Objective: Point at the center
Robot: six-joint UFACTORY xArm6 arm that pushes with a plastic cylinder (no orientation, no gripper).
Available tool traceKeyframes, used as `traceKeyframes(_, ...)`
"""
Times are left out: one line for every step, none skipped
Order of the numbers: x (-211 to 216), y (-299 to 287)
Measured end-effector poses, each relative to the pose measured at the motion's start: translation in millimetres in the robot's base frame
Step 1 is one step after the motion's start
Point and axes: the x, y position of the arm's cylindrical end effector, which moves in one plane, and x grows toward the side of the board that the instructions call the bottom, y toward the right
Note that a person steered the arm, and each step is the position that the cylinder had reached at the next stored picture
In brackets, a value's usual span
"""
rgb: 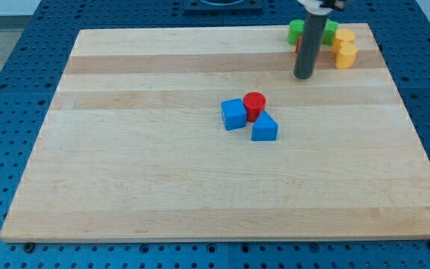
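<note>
My tip point(303, 76), holding nothing, stands beside green block point(295, 31), top right.

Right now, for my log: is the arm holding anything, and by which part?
Nothing is held. My tip rests on bare board, apart from the red cylinder and the two blue blocks beside it.

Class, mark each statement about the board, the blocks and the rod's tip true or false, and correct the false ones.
1. My tip touches the red cylinder. False: it is up and to the view's right, apart from it.
2. The blue cube sits left of the red cylinder. True.
3. The yellow blocks lie at the view's bottom left. False: top right.
4. The blue wedge lies below the red cylinder. True.
5. A green block is near the yellow blocks. True.
</note>
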Motion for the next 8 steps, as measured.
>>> traceKeyframes(-33.5,7.1)
traceKeyframes(-63.2,26.0)
traceKeyframes(-65.6,29.3)
traceKeyframes(-36.8,11.6)
traceKeyframes(-35.8,-37.9)
traceKeyframes(-72.4,-71.5)
traceKeyframes(-105.3,-81.7)
traceKeyframes(-129.6,-87.5)
